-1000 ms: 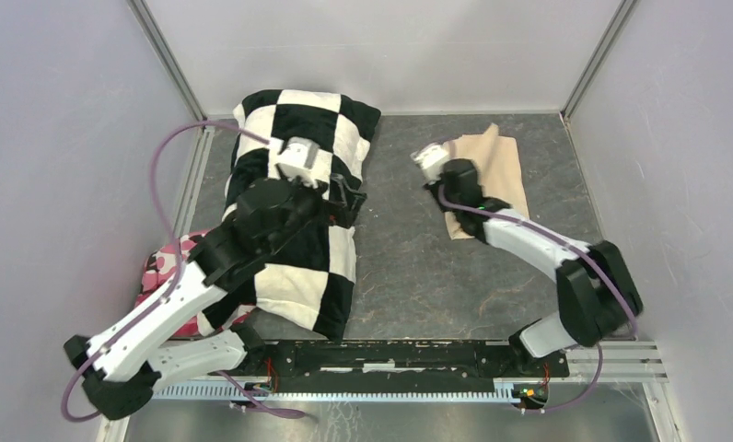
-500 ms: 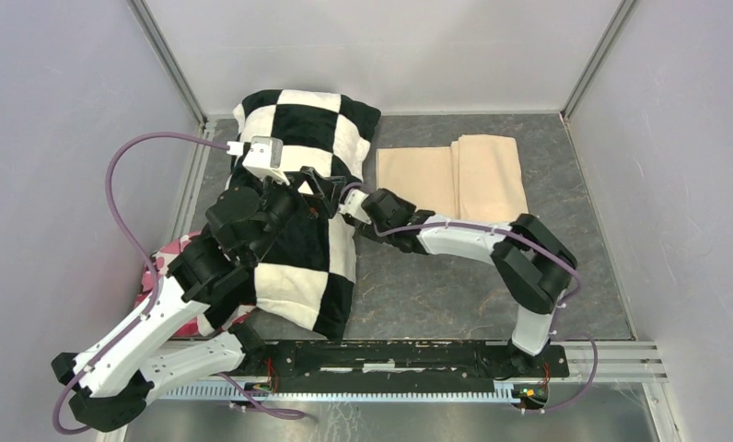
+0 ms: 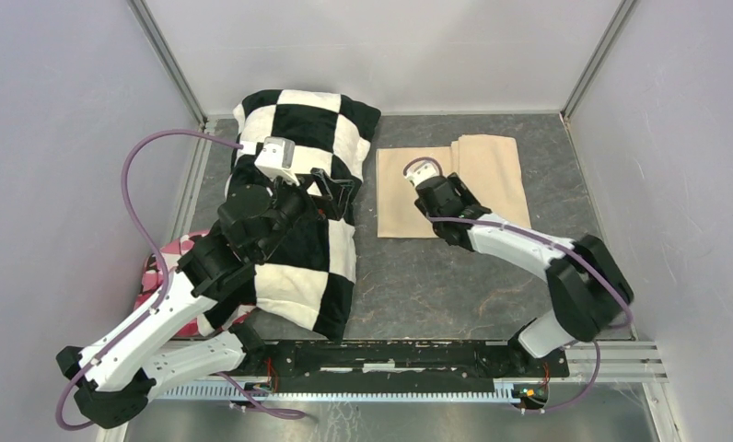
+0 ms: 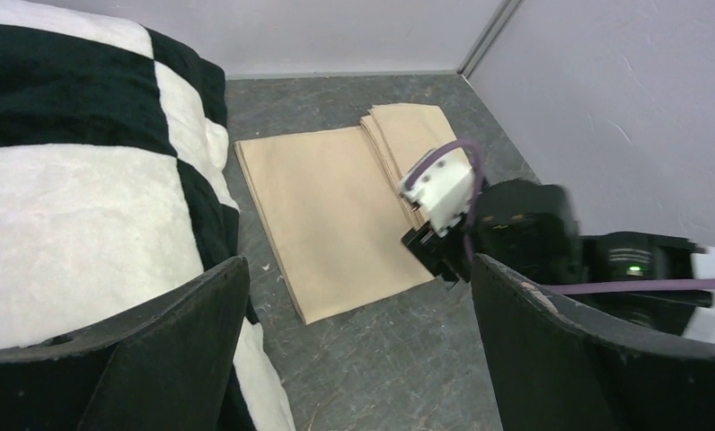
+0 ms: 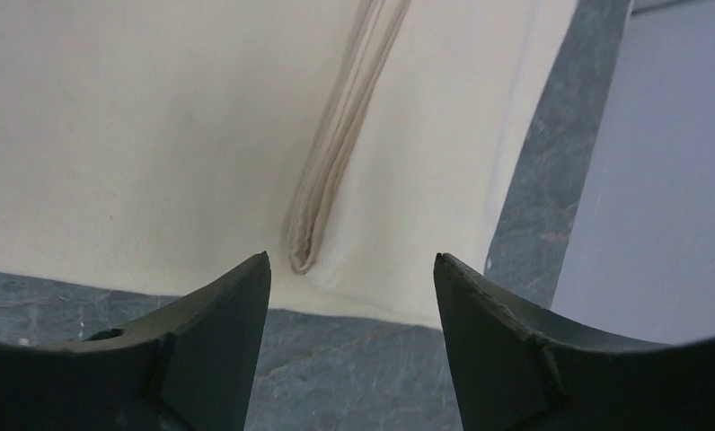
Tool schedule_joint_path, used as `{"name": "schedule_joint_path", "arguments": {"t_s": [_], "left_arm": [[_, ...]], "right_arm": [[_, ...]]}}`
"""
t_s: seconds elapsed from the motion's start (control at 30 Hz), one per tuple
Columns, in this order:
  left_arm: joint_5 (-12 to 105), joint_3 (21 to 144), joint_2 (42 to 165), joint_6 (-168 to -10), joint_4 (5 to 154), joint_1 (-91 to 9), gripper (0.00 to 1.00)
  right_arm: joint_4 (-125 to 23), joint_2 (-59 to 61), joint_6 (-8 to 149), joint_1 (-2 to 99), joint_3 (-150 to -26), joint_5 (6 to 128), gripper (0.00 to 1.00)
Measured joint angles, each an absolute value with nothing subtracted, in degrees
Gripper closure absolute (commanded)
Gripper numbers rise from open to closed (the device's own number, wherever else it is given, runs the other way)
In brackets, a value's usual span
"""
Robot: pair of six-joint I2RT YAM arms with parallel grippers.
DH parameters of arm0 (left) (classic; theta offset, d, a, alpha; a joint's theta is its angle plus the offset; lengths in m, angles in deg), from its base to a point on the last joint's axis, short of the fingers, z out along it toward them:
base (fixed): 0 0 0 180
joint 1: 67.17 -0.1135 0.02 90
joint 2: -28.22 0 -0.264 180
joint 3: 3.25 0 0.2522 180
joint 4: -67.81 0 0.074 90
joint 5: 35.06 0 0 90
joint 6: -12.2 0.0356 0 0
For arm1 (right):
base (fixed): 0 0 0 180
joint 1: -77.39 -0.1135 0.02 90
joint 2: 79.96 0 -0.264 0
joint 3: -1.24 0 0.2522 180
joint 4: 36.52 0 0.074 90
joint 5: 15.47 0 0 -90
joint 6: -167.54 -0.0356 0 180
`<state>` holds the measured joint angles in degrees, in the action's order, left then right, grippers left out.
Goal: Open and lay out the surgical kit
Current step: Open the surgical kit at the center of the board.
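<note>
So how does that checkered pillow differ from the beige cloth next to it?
The checkered pillow is patterned in black and white squares and looks plump; the beige cloth is plain and lies flat. The pillow is clearly larger than the cloth. The cloth has a folded stack along its right side, while the pillow is one soft mass. Both lie side by side on the dark table.

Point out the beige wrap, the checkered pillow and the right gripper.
beige wrap [image 3: 398,198], top view, flat flap.
checkered pillow [image 3: 294,285], top view, white square.
right gripper [image 5: 351,262], right wrist view, between open fingertips.
</note>
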<state>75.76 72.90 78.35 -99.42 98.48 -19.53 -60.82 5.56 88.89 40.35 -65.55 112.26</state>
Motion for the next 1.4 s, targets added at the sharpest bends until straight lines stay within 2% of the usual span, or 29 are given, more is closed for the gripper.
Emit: {"name": "schedule_joint_path", "arguments": {"t_s": [0.17, 0.23, 0.37, 0.5, 0.6, 0.8, 0.9, 1.03, 1.17, 1.2, 1.23, 1.3, 1.33, 1.4], "left_arm": [[74.73, 72.9, 79.08, -99.99, 98.2, -19.51, 0.02], [74.39, 72.9, 78.94, -100.28, 98.2, -19.51, 0.02], [74.36, 72.9, 78.49, -100.3, 98.24, -19.51, 0.02], [74.36, 72.9, 78.2, -100.3, 98.22, -19.53, 0.01], [74.36, 72.9, 78.29, -100.3, 98.26, -19.53, 0.01], [74.25, 72.9, 78.73, -100.3, 98.17, -19.53, 0.01], [74.04, 72.9, 79.01, -100.32, 98.17, -19.51, 0.01], [73.88, 72.9, 79.12, -100.32, 98.17, -19.51, 0.01], [73.9, 72.9, 79.12, -100.32, 98.17, -19.53, 0.01], [73.9, 72.9, 79.12, -100.32, 98.17, -19.53, 0.01], [73.88, 72.9, 79.12, -100.32, 98.17, -19.53, 0.01], [73.88, 72.9, 79.12, -100.32, 98.17, -19.51, 0.01], [73.88, 72.9, 79.12, -100.34, 98.17, -19.53, 0.01], [73.88, 72.9, 79.12, -100.34, 98.17, -19.53, 0.01]], "right_arm": [[-68.1, 15.7, 85.15, 39.98, -68.22, 115.61, 0.38], [-69.46, 18.17, 84.5, 39.94, -70.08, 116.81, 0.45], [-70.77, 22.17, 83.6, 39.94, -73.95, 118.73, 0.52], [-71.38, 24.16, 83.12, 39.94, -75.22, 119.93, 0.45], [-72.43, 24.6, 82.66, 39.87, -75.22, 120.63, 0.45], [-73.32, 24.84, 81.81, 39.89, -75.17, 122.25, 0.5], [-73.46, 25.21, 81.46, 39.89, -75.17, 123.02, 0.56], [-73.46, 25.91, 81.2, 39.81, -75.17, 123.69, 0.58], [-73.46, 26.19, 81.02, 39.76, -75.19, 123.67, 0.68], [-73.46, 26.21, 80.89, 39.76, -75.19, 123.63, 0.73], [-73.46, 26.21, 80.76, 39.76, -75.19, 123.56, 0.83], [-73.52, 26.21, 80.65, 39.76, -75.28, 123.45, 0.97], [-73.48, 26.21, 80.54, 39.78, -75.32, 123.41, 1.0], [-73.37, 26.04, 80.28, 39.89, -75.35, 123.19, 1.0]]}}
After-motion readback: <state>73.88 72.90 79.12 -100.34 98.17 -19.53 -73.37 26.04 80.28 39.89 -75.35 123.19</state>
